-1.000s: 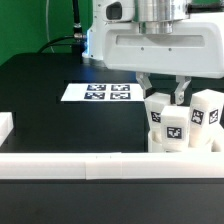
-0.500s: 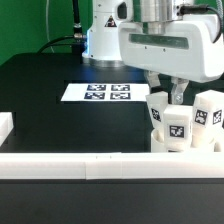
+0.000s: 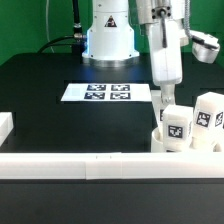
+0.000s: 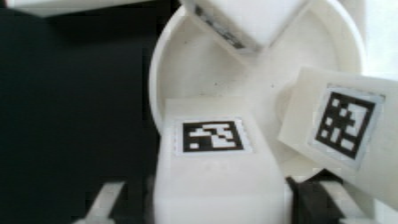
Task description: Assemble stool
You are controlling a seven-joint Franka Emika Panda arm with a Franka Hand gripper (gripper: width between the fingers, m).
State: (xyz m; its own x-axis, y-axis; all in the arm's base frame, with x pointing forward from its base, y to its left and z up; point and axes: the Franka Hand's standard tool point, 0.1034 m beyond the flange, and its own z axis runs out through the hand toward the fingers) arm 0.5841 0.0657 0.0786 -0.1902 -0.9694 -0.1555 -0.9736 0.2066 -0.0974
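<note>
**A:** Where's the stool kit from where you stand?

**B:** Bunched at the exterior view's right, on the black table (image 3: 50, 85), hard against the long white rail (image 3: 100, 163) along the front edge. I can make out the round seat (image 3: 160, 137) low down, with blocky white legs standing in or on it; which of the two, I can't tell from here. One tagged leg (image 3: 177, 125) faces us, another leg (image 3: 208, 112) stands just beside it, further toward the exterior view's right.

**A:** And the arm?

**B:** Right over them. The gripper (image 3: 166, 98) hangs down with its wrist turned, so we see it edge-on, its tips at the top of a leg (image 3: 166, 107) behind the front one.

**A:** Holding it?

**B:** The fingers are drawn close together, and they look pinched on that leg, though from this angle I wouldn't swear to the contact. The wrist view shows the seat's curved white wall, a tagged leg (image 4: 217, 150) between the two fingertips (image 4: 317, 192), another tagged leg on the right and part of a third at the top.

**A:** The flat sheet with four tags?

**B:** The marker board (image 3: 105, 93) lies flat mid-table, well apart from the parts.
</note>
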